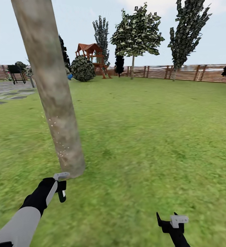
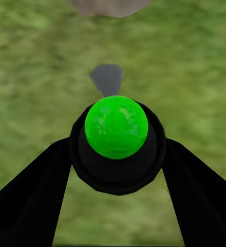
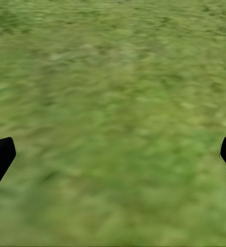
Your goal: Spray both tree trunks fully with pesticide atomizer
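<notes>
Right gripper (image 1: 167, 219) low at near right over grass floor (image 1: 143, 144), fingers spread wide, nothing between them. Left gripper (image 1: 61, 187) at near left, clenched around pesticide atomizer (image 2: 116, 135): black body, bright green round top, held just short of tree trunk (image 1: 54, 96) base. Thick beige-grey trunk leans slightly, whitish pesticide specks (image 1: 60, 145) dotting lower part. Far across lawn: second tree (image 1: 137, 34) with dark green foliage, red-roofed play structure (image 1: 90, 55), brown slat fence (image 1: 181, 72).
</notes>
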`<state>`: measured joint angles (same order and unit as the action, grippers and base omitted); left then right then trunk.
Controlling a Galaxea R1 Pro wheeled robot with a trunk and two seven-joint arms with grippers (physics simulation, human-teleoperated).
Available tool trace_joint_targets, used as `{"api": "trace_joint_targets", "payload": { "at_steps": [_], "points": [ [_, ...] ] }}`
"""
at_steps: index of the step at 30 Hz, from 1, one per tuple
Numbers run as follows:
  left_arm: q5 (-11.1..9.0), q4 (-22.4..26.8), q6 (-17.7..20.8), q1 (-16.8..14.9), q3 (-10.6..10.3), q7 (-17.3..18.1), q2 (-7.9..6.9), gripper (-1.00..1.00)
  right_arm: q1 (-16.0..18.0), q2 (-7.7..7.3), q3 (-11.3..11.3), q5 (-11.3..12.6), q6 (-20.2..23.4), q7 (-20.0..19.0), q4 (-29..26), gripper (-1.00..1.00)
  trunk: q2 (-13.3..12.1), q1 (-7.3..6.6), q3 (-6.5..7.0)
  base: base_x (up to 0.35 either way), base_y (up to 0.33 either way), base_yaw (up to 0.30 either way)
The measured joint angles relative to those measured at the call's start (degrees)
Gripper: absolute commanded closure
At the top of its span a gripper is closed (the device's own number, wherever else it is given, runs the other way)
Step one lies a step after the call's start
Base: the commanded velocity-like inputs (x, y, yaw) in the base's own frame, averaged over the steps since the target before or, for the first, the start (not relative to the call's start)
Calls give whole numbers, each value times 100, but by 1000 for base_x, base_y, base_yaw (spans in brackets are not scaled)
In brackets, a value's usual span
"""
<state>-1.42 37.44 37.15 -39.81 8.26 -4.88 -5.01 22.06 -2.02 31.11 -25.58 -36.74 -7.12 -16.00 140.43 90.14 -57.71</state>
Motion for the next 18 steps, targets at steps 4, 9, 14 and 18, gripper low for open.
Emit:
{"api": "trace_joint_targets", "payload": {
  "at_steps": [4,9,14,18],
  "points": [
    [0,0,7,0,0,0,0,100,0,0,0,0,0,0,0,-100,0,0,0,4,-269,15],
    [0,0,11,0,0,0,0,100,0,-1,0,0,0,0,0,-100,0,0,0,0,-269,1],
    [0,0,19,0,15,0,0,100,0,-1,0,0,0,0,0,-100,0,0,0,18,-270,11],
    [0,0,20,0,18,0,0,100,0,-1,0,0,0,0,0,-100,0,0,0,93,-270,159]
  ]
}}
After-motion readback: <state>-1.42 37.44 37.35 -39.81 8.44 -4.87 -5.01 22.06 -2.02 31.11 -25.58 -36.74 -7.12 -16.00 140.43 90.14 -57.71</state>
